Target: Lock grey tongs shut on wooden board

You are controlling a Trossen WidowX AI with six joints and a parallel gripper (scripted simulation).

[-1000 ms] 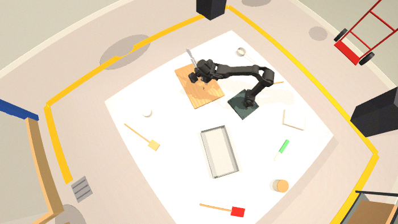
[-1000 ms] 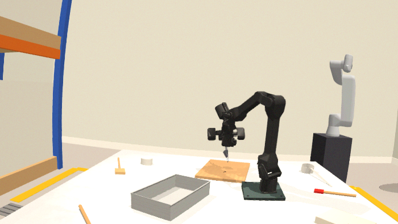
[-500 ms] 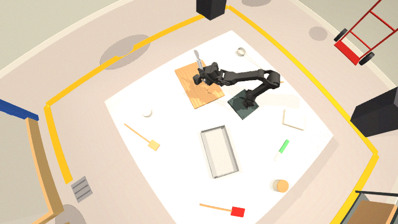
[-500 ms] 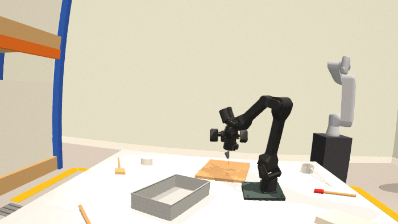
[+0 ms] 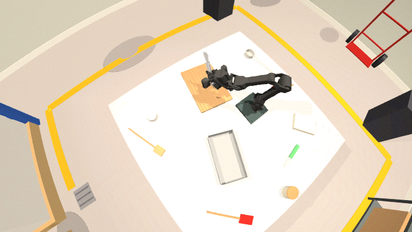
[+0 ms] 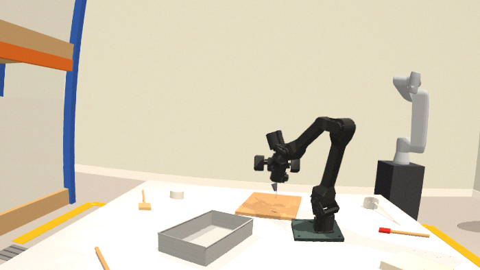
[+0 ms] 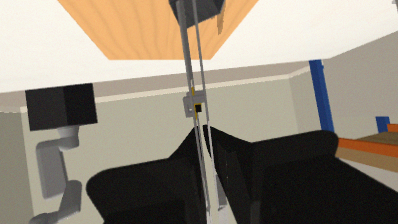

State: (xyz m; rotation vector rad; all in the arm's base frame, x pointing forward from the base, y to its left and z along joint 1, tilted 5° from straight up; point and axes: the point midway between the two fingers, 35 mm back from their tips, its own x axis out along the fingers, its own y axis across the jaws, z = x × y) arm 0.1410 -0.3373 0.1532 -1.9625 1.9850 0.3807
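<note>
The grey tongs (image 5: 208, 65) (image 6: 274, 187) (image 7: 186, 47) are held in my gripper (image 7: 201, 130), which is shut on them. Their two arms run close together and nearly parallel between my fingers. In the wrist view one end carries a dark block over the image of the board, and a small grey catch with yellow sits ahead of the fingertips. I cannot tell whether the lock has engaged. The wooden board (image 5: 194, 80) (image 6: 248, 209) (image 7: 120, 45) lies flat below. In the exterior view the tongs show just above it. The roasting tin (image 5: 248, 173) (image 6: 182, 248) holds nothing.
A white cup (image 5: 152, 115) (image 6: 177, 194) and a wooden spatula (image 5: 159, 150) (image 6: 145, 206) are left of the board. A ladle (image 5: 249, 53) (image 6: 371, 203) lies right. A green-handled tool (image 5: 293, 151), a jar (image 5: 292, 192), a pale block (image 5: 304, 123) and a red spatula (image 5: 246, 219) lie elsewhere.
</note>
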